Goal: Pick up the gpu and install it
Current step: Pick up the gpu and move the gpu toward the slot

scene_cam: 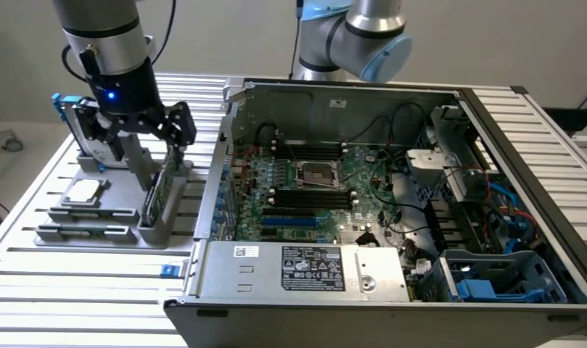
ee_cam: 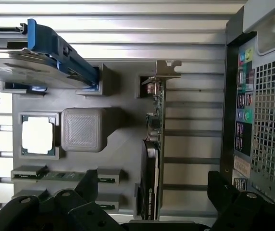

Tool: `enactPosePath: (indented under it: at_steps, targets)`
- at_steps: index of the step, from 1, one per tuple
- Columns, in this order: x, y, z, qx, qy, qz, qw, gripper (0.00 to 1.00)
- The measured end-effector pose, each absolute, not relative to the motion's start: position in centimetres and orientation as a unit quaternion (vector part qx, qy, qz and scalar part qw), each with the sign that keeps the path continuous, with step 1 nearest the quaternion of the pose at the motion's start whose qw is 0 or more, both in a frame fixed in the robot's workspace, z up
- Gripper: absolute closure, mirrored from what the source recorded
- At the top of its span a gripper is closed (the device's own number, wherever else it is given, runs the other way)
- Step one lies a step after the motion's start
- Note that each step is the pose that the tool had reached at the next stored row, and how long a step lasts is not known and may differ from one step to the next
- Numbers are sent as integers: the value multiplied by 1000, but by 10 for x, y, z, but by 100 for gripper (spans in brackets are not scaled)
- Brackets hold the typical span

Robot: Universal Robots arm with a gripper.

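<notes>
Gripper (scene_cam: 144, 148) jaws apart, empty, poised over the gpu (scene_cam: 159, 187). Card stands on edge in gray holder (scene_cam: 119, 196), at the exterior view's left of the open case (scene_cam: 208, 203). Probably light, stiff, fragile; pinch the 2 flat faces mid-card, avoiding components.

The gpu (scene_cam: 156, 190) stands on edge in the holder tray (scene_cam: 177, 206), on the slatted table (scene_cam: 41, 290) just beside the computer case (scene_cam: 564, 239), to the exterior view's left; the gripper (scene_cam: 143, 156) hangs over it, a finger on either side. In the tray, the hard drive (scene_cam: 75, 119) stands at the far end; the CPU (scene_cam: 83, 191) lies mid-tray; the memory stick (scene_cam: 80, 230) lies along the near edge.
</notes>
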State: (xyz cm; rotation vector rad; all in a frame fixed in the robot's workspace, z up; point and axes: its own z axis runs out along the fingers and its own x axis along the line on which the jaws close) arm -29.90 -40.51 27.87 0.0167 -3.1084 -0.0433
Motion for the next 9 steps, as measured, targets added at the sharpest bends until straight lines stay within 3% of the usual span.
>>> enactPosePath:
  at_steps: [9]
  targets:
    - [-299, -403, 262, 11, -1000, -13, 11, 1]
